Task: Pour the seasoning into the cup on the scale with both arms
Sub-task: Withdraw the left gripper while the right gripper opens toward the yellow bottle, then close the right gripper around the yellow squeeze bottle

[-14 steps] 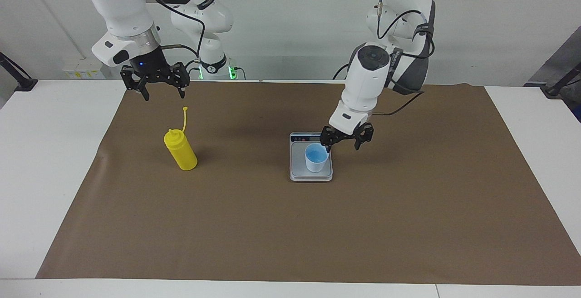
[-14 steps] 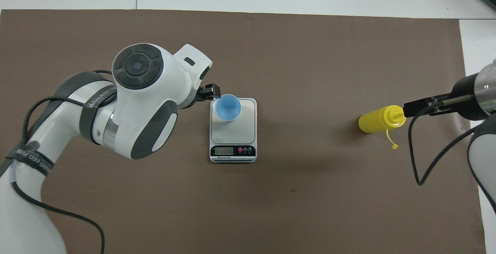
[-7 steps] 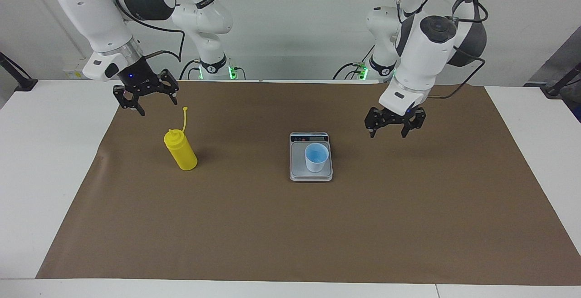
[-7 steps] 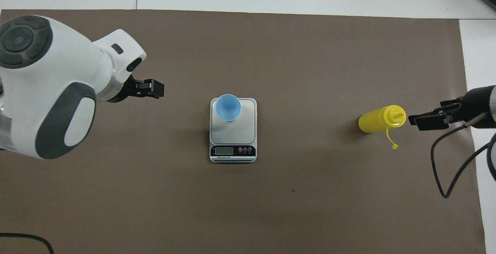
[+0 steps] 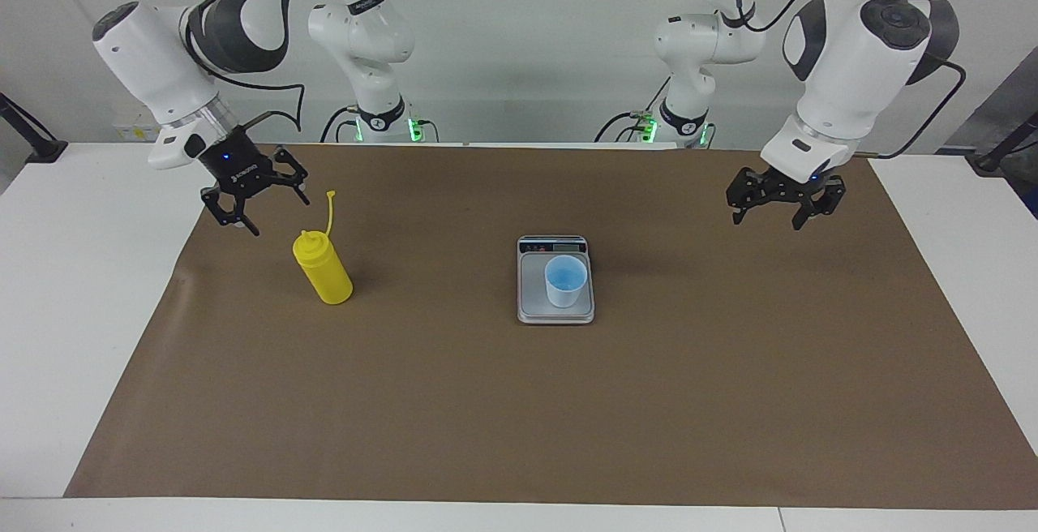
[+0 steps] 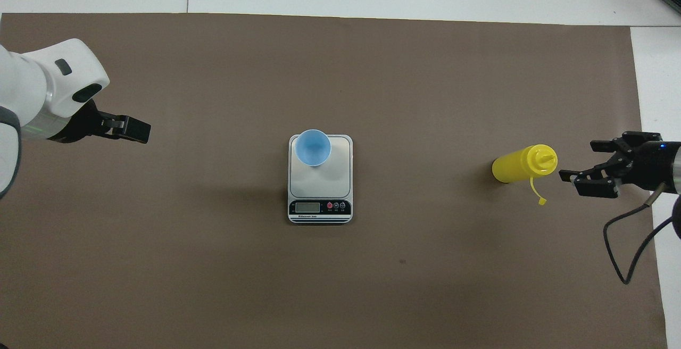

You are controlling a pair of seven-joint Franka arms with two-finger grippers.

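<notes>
Brown mat [image 5: 519, 418] holds cup [image 5: 565, 281] on scale [image 5: 531, 305]; both grippers hang empty, fingers wide; right gripper [image 5: 258, 195] should next grasp bottle [image 5: 323, 268]; left gripper [image 5: 784, 199] waits.

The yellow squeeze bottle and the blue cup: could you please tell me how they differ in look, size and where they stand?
The yellow squeeze bottle is taller than the blue cup. The bottle is capped with a nozzle and has a thin strap sticking up; the cup is open-topped and tapered. The bottle stands on the brown mat toward the right arm's end; the cup stands on the scale mid-table. Both stand upright, and neither is held.
</notes>
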